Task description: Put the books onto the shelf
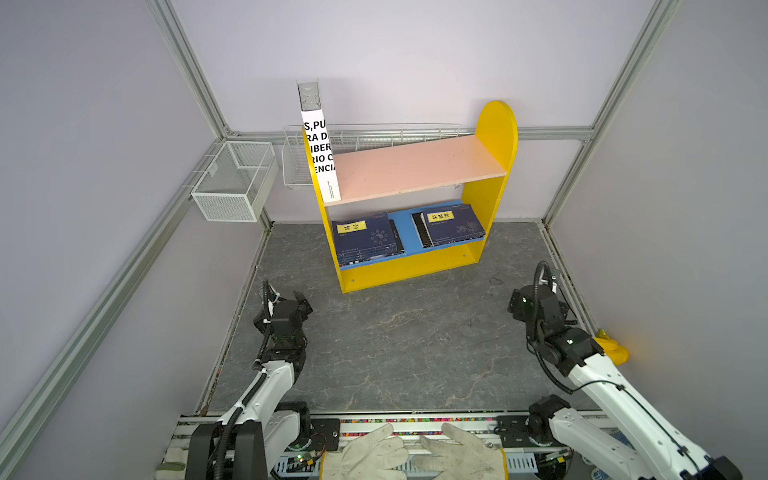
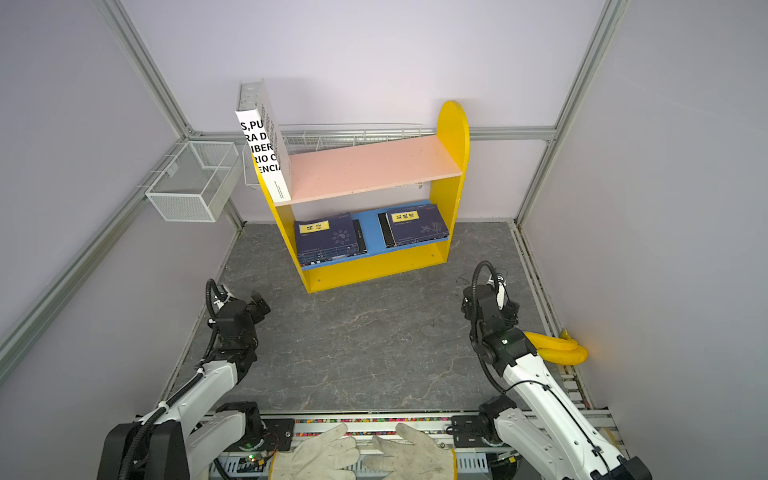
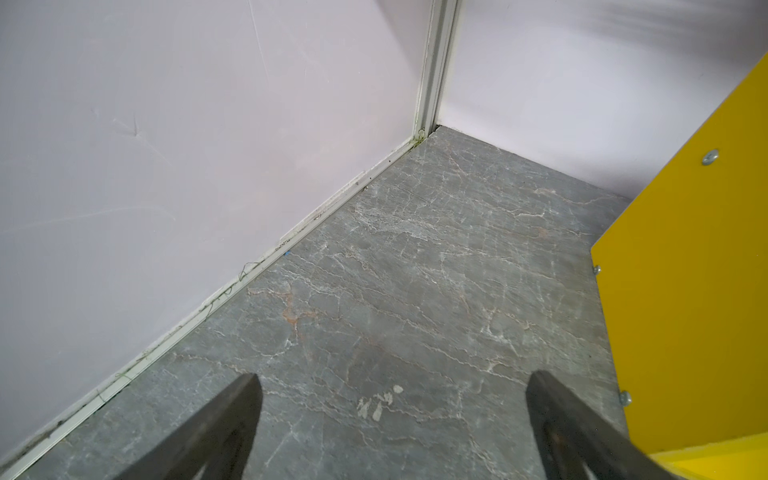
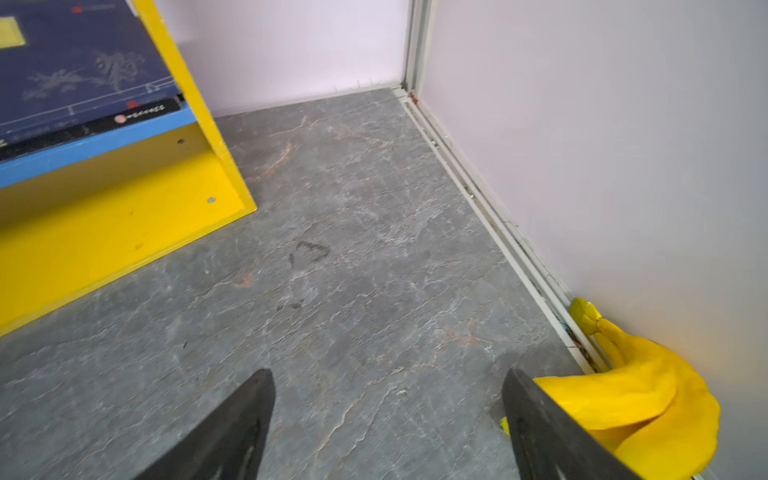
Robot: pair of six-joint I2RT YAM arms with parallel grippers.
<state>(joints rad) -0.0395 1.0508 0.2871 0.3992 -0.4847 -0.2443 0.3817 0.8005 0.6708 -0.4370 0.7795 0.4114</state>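
Note:
The shelf (image 1: 490, 166) (image 2: 446, 166) stands at the back of the grey floor, with yellow sides, a pink upper board and a blue lower board. A large white book (image 1: 320, 153) (image 2: 266, 149) with bold black lettering stands upright at the left end of the pink board. Two stacks of navy books (image 1: 365, 239) (image 1: 453, 226) (image 2: 326, 241) (image 2: 417, 226) lie flat on the blue board, black books under them. My left gripper (image 1: 303, 301) (image 3: 392, 399) hovers open over bare floor, left of the shelf's front. My right gripper (image 1: 517, 303) (image 4: 388, 399) hovers open to the shelf's right. Neither holds anything.
White wire baskets (image 1: 235, 180) (image 2: 193, 180) hang on the left wall, and another (image 1: 293, 166) behind the shelf. A yellow banana bunch (image 4: 631, 390) (image 2: 557, 349) lies against the right wall, beside my right gripper. Two work gloves (image 1: 415, 455) rest at the near edge.

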